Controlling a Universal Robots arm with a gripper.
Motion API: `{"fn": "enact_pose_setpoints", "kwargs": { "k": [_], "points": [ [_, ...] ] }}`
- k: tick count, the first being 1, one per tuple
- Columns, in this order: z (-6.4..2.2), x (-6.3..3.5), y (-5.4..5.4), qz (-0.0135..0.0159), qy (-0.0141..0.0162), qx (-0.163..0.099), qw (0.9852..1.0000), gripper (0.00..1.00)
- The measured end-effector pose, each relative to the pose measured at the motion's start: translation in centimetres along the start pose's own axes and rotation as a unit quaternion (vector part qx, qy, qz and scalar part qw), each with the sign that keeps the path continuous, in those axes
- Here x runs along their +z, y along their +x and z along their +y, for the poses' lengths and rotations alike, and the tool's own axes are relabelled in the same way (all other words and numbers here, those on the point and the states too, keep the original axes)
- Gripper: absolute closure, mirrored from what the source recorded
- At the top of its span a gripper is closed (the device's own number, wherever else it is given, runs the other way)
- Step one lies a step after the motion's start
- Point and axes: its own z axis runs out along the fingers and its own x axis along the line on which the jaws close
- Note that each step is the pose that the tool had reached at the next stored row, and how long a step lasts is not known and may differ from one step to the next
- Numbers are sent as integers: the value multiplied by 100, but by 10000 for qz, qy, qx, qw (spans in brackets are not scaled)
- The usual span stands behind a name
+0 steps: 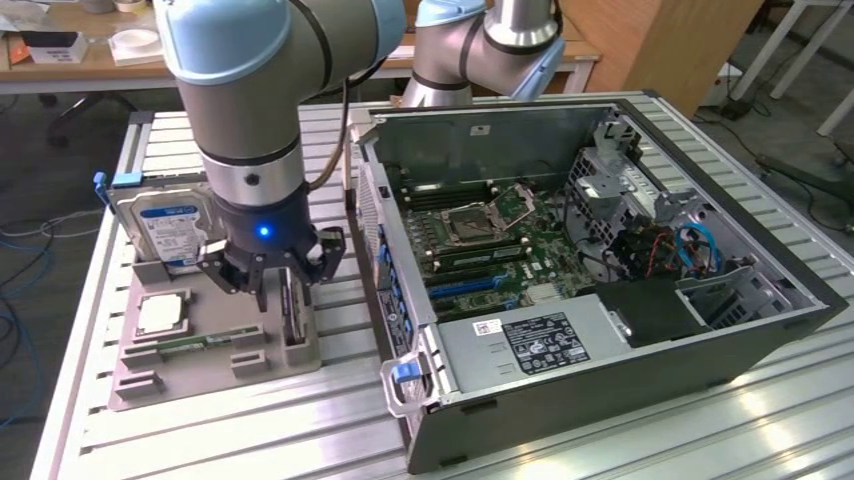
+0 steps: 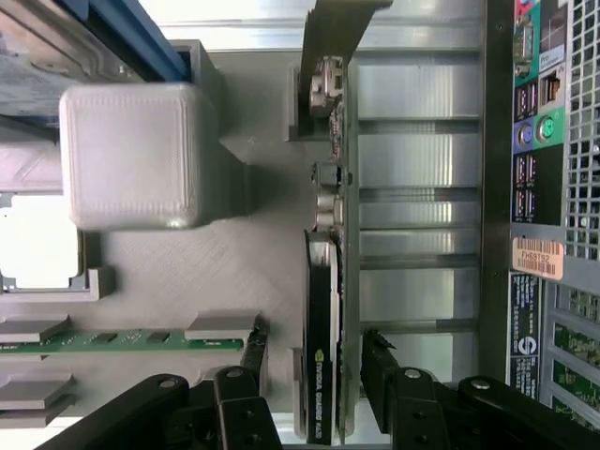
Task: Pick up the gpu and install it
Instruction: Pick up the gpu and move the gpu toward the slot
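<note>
Grey holder (image 2: 253,244), one gpu (image 2: 323,309) upright between the hand's (image 2: 314,345) two spread fingers (image 2: 377,364).

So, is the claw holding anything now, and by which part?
Nothing is held yet. The open claw stands on both sides of the graphics card, which sits on edge in the grey holder; it is not closed on it.

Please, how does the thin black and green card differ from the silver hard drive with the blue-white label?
The black-and-green gpu is a thin card; the silver hard drive with the blue-white label is a thicker box. The gpu stands nearest the open computer case; the hard drive is farther from it. The gripper's open fingers flank the gpu; the hard drive is apart from them. Both stand in the grey holder.
</note>
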Motion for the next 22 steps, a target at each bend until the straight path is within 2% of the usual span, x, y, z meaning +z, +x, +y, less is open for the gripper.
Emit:
{"fn": "enact_pose_setpoints", "kwargs": {
  "k": [16,22],
  "points": [
    [245,4,9,0,0,0,10000,47],
    [270,28,10,0,0,0,10000,47]
  ]
}}
